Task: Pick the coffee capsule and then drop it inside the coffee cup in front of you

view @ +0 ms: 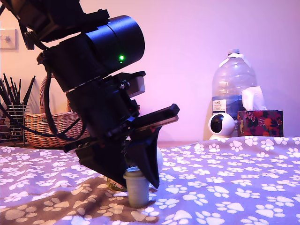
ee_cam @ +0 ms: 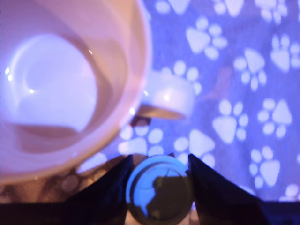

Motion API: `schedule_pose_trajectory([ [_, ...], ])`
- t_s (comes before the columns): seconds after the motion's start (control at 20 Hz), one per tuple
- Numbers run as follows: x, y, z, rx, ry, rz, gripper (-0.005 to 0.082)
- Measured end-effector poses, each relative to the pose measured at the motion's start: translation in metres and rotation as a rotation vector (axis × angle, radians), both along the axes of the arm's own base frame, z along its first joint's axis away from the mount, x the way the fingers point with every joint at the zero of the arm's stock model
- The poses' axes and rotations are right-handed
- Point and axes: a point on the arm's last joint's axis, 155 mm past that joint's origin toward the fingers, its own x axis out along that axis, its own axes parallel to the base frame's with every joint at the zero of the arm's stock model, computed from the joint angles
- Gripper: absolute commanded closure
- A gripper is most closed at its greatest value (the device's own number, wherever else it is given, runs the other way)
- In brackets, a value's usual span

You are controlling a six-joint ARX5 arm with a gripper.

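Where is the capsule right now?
In the exterior view, the capsule stands on the paw-print cloth, low and left of centre, between the fingers; the wrist view shows the cup right beside it.

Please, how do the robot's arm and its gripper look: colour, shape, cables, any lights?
The arm is black, with a thick round motor housing carrying a small green light. Black cables loop from it. A grey block sits on the wrist. The gripper has black, wedge-shaped fingers.
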Motion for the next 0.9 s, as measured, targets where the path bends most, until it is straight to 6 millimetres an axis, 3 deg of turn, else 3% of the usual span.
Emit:
schedule_pose_trajectory([
  [0.25,-0.013,0.014,0.004,0.075,0.000,-0.043,0.0499],
  [0.45,-0.021,0.012,0.036,0.040,-0.051,-0.075,0.0499],
  [0.9,-0.009,0.043,0.088,0.087,-0.233,-0.056,0.0499],
])
